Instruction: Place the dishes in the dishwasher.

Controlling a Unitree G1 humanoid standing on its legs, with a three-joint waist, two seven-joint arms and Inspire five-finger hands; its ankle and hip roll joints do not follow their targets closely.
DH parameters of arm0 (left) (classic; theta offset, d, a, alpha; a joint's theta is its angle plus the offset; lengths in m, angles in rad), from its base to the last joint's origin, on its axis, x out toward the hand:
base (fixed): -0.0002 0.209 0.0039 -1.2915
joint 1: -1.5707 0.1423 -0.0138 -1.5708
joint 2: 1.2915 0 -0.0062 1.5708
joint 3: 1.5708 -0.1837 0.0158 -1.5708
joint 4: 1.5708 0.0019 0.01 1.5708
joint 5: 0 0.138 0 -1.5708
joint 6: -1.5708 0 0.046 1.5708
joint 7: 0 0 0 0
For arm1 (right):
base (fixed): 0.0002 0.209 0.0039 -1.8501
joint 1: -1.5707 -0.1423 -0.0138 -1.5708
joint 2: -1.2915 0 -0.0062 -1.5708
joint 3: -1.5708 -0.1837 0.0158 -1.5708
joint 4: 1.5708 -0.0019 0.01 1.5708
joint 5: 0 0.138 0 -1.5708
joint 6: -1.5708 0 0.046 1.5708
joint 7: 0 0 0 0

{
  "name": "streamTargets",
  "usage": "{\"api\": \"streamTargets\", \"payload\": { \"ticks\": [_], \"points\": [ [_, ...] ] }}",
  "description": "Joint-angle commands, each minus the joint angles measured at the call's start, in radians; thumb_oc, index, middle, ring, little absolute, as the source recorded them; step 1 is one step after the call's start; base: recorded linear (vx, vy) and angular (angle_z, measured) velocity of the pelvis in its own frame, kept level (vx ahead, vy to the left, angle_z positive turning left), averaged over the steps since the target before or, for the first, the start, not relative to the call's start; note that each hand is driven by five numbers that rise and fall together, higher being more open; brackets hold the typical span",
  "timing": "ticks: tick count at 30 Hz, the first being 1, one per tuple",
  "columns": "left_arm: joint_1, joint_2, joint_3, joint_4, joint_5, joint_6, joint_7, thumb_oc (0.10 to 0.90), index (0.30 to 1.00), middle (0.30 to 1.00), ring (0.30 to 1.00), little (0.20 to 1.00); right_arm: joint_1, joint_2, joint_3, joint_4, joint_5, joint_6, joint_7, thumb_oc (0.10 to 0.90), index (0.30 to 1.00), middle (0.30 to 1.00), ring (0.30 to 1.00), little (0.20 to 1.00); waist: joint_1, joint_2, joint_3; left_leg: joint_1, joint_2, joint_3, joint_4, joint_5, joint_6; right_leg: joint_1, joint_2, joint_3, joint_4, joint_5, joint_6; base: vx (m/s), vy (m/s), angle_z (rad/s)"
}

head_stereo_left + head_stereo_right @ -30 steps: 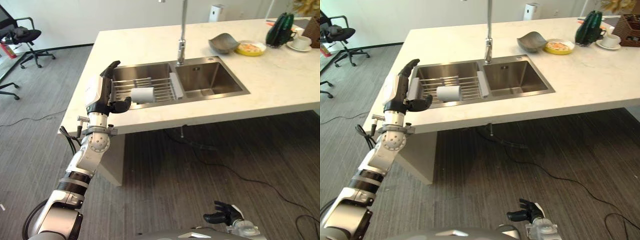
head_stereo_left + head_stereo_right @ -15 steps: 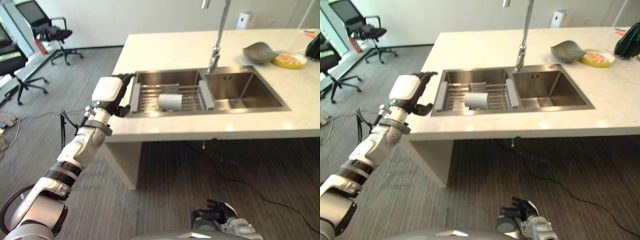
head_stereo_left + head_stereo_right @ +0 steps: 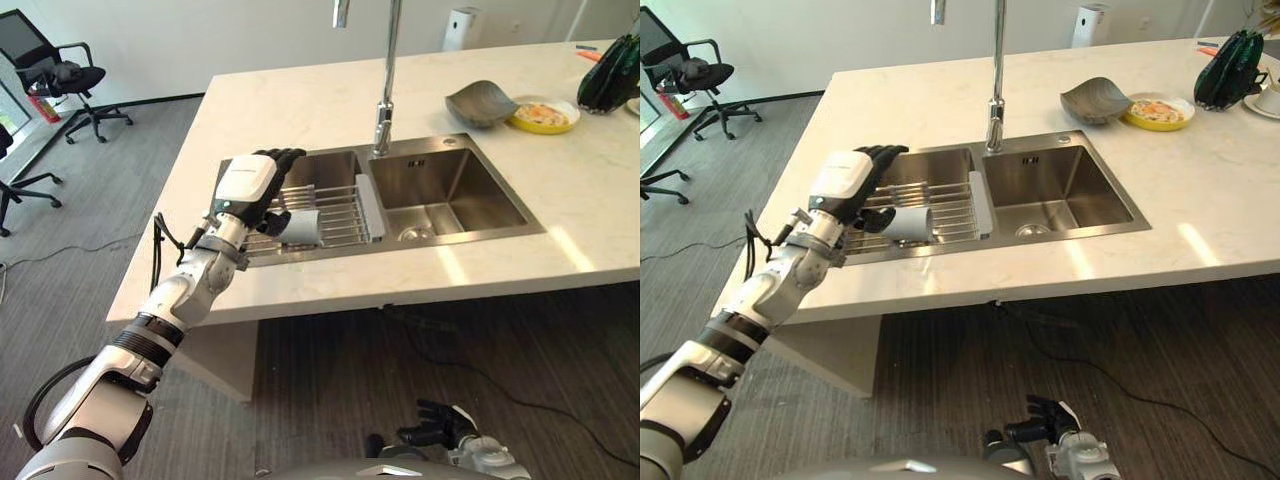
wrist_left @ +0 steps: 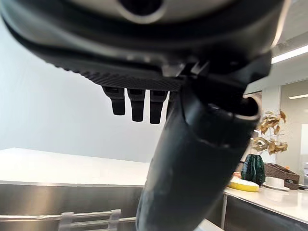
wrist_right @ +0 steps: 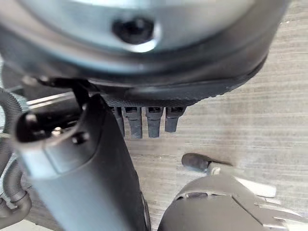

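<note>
Sideways white cup (image 3: 300, 226) on sink rack (image 3: 335, 205), left hand (image 3: 252, 186) just beside, fingers loosely open, holding nothing

Pale cream counter (image 3: 300, 100) with faint marbling. Steel-grey double sink (image 3: 440, 190) and faucet (image 3: 385, 90). White cup (image 3: 300, 228) on a silver wire rack (image 3: 335, 210) with grey end pieces. Dark grey bowl (image 3: 480, 103) beside a yellow plate (image 3: 542, 115). Dark green vase (image 3: 1232, 70). Black left robot hand (image 3: 262, 190) with a white back cover. Grey striped floor (image 3: 420, 350); black office chair (image 3: 60, 75).
</note>
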State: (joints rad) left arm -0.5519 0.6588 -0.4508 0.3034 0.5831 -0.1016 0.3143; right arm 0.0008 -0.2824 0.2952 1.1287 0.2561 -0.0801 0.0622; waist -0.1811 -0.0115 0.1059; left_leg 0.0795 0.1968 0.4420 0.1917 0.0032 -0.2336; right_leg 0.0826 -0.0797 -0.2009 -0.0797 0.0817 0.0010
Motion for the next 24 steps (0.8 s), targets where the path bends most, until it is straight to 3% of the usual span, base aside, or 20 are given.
{"api": "streamTargets", "payload": {
  "ticks": [1,4,6,12,16,24],
  "points": [
    [-0.170,0.039,0.057,-0.026,0.013,-0.009,0.053,0.800,0.900,0.900,0.900,0.900,-0.022,-0.034,-0.012,-0.027,-0.007,-0.028,-0.004,0.800,0.900,0.900,0.900,0.900,0.019,0.022,-0.012,0.003,-0.071,0.034,-0.023,0.024,0.078,0.023,-0.034,-0.018,0.029,-0.047,0.121,0.05,0.042,0.12],
    [-0.180,0.072,0.035,-0.042,0.033,-0.006,0.025,0.800,0.900,0.900,0.900,0.900,-0.006,-0.023,-0.039,-0.019,0.004,-0.026,-0.009,0.800,0.900,0.900,0.900,0.900,0.005,0.039,-0.048,0.092,-0.110,0.056,-0.220,0.020,0.110,0.003,-0.018,-0.011,0.046,-0.046,0.129,0.07,0.062,-0.36],
    [-0.169,0.092,0.028,-0.042,0.048,-0.006,0.010,0.800,0.900,0.900,0.900,0.900,0.008,-0.010,-0.027,-0.019,-0.013,-0.025,-0.004,0.800,0.900,0.900,0.900,0.900,0.006,0.044,-0.058,0.124,-0.119,0.055,-0.267,0.032,0.113,0.014,-0.006,-0.013,0.034,-0.049,0.129,0.08,0.033,-0.15],
    [-0.164,0.124,0.013,-0.041,0.029,-0.015,-0.038,0.800,0.900,0.900,0.900,0.900,0.014,-0.002,-0.019,-0.018,-0.024,-0.023,-0.001,0.800,0.900,0.900,0.900,0.900,0.006,0.049,-0.055,0.137,-0.115,0.042,-0.279,0.033,0.113,0.029,0.002,-0.029,0.016,-0.050,0.130,0.01,0.009,0.07],
    [-0.162,0.195,-0.003,-0.071,-0.061,-0.052,-0.130,0.800,0.900,0.900,0.900,0.900,0.021,0.002,-0.019,-0.004,-0.030,-0.014,0.017,0.800,0.900,0.900,0.900,0.900,0.011,0.052,-0.053,0.135,-0.118,0.037,-0.279,0.030,0.115,0.033,-0.002,-0.038,0.011,-0.047,0.133,0.00,0.007,0.02],
    [-0.165,0.173,-0.031,-0.053,-0.047,-0.026,-0.163,0.800,0.900,0.900,0.900,0.900,0.029,0.004,-0.028,0.012,-0.032,-0.009,0.024,0.800,0.900,0.900,0.900,0.900,0.007,0.056,-0.048,0.128,-0.120,0.033,-0.279,0.030,0.118,0.025,-0.007,-0.041,0.012,-0.046,0.135,0.00,0.000,0.00]
  ]
}}
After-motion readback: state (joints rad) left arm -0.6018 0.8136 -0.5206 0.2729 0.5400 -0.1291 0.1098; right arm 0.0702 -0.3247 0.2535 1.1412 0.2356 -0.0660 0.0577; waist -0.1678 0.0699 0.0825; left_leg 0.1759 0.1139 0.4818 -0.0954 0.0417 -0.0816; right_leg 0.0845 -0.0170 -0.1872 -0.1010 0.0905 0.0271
